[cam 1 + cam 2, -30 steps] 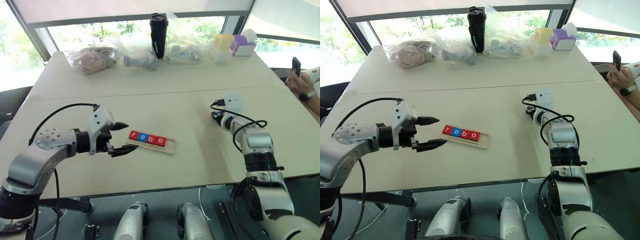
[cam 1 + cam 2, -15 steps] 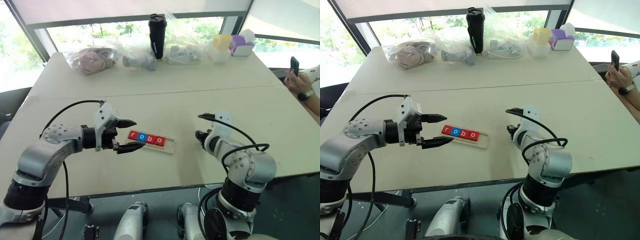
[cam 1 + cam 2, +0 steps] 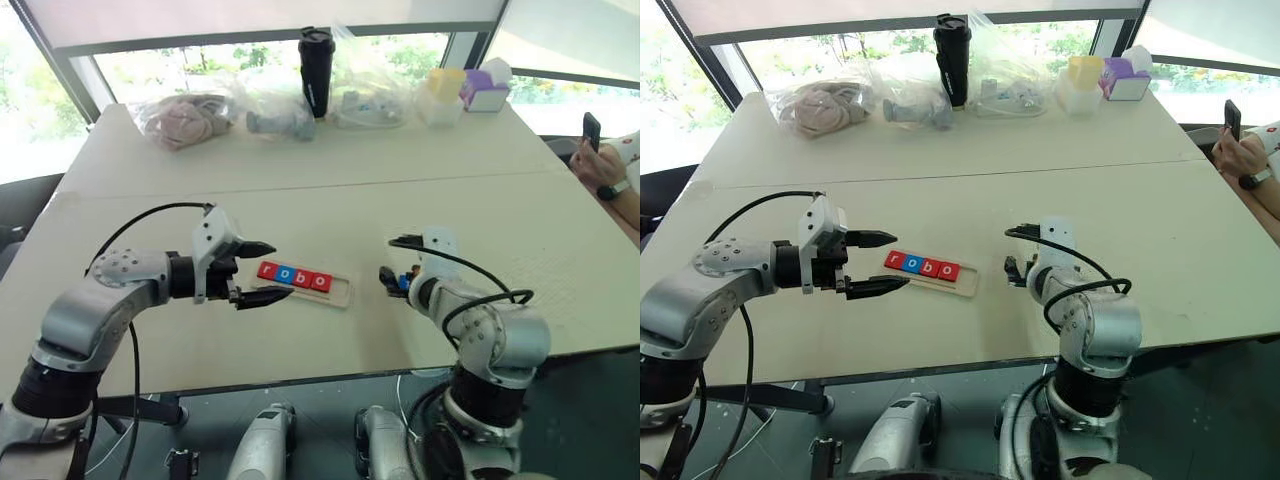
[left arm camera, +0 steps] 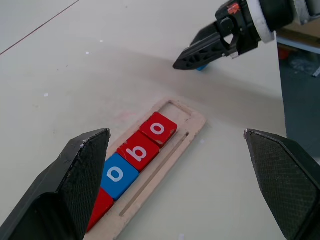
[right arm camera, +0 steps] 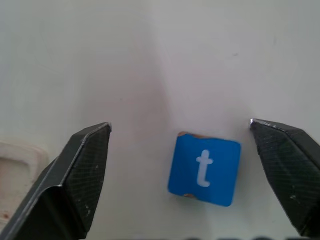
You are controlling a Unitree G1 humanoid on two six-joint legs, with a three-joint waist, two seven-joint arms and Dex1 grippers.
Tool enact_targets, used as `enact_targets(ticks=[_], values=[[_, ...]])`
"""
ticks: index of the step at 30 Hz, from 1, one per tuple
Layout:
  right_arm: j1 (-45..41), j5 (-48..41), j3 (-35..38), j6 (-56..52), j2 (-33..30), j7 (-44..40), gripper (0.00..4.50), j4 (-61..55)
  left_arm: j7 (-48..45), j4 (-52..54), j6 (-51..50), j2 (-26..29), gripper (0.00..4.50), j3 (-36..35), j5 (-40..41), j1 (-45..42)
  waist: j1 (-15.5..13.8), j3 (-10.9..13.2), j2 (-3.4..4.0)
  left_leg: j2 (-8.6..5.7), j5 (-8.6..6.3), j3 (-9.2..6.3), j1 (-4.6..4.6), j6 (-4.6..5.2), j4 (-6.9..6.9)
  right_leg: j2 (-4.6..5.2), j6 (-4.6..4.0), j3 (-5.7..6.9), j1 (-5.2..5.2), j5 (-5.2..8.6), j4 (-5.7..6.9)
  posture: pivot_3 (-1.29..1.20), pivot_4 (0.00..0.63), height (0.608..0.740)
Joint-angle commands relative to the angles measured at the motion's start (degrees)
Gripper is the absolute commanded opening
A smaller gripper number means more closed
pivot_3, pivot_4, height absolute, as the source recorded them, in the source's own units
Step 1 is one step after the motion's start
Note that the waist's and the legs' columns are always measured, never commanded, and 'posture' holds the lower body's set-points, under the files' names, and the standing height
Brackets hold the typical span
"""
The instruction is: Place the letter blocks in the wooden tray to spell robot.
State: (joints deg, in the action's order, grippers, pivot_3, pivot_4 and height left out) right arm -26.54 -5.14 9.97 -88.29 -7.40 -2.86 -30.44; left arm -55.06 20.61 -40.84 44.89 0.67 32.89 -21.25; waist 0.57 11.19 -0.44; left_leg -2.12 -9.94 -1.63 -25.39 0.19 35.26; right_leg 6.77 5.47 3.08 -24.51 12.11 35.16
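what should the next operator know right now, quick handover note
Left gripper: open, empty, hovering by the wooden tray's left end.
Right gripper: open over the blue t block, which lies flat on the table to the right of the tray, not gripped.
Done: r, o, b, o blocks sit in the tray in order.
Left: pick up the t and set it in the free slot at the right end.
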Motion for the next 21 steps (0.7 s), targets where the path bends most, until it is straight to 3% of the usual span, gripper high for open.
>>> enact_targets(ticks=[1,4,6,9,14,21], values=[[-2.57,-7.53,3.75,13.95,-10.6,-14.87,4.44,3.39,-1.81,0.65,1.49,1.36,4.5,-0.26,-0.41,-0.13,0.14,0.01,-0.03,-0.02,0.0,0.04,-0.01,0.0,0.0,0.02,0.02,-0.01,0.02,0.01,-0.08,0.0,0.15,0.74],[1.92,-17.91,5.92,29.3,-21.33,-38.28,4.44,4.53,-3.92,0.26,2.41,2.21,4.5,0.73,-0.87,-0.11,0.14,0.01,-0.04,0.03,-0.03,0.06,0.01,0.05,-0.07,-0.01,0.09,0.02,0.03,0.04,-0.09,0.0,0.15,0.74],[5.52,-18.79,3.81,36.71,-28.04,-47.73,4.44,7.72,-4.82,0.09,3.15,2.33,4.5,1.45,-1.37,0.09,0.1,0.01,-0.06,0.09,-0.08,0.04,0.03,0.14,-0.15,-0.08,0.21,0.07,0.06,0.11,-0.05,0.0,0.15,0.74],[7.16,-15.66,-1.17,46.64,-33.72,-53.22,4.44,14.4,-4.85,-0.12,5.17,1.31,4.5,2.14,-2.76,0.06,0.19,0.02,-0.08,0.09,-0.12,0.07,0.02,0.19,-0.12,-0.1,0.34,0.14,0.08,0.12,0.02,0.0,0.15,0.74],[7.51,-10.06,-8.76,61.02,-37.9,-59.8,4.44,25.89,-4.64,0.87,6.49,0.49,4.5,3.14,-3.91,1.05,0.07,0.02,-0.09,0.1,-0.12,0.08,0.03,0.19,0.15,0.01,0.29,0.07,0.11,0.17,0.0,0.0,0.15,0.74],[4.07,-6.79,-13.19,70.69,-36.57,-61.55,4.44,36.55,-3.94,1.54,5.96,0.61,4.5,2.26,-3.79,1.65,-0.11,0.02,-0.09,0.08,-0.13,0.07,0.0,0.17,0.24,0.06,0.07,0.06,0.13,0.03,-0.01,0.0,0.15,0.74]])
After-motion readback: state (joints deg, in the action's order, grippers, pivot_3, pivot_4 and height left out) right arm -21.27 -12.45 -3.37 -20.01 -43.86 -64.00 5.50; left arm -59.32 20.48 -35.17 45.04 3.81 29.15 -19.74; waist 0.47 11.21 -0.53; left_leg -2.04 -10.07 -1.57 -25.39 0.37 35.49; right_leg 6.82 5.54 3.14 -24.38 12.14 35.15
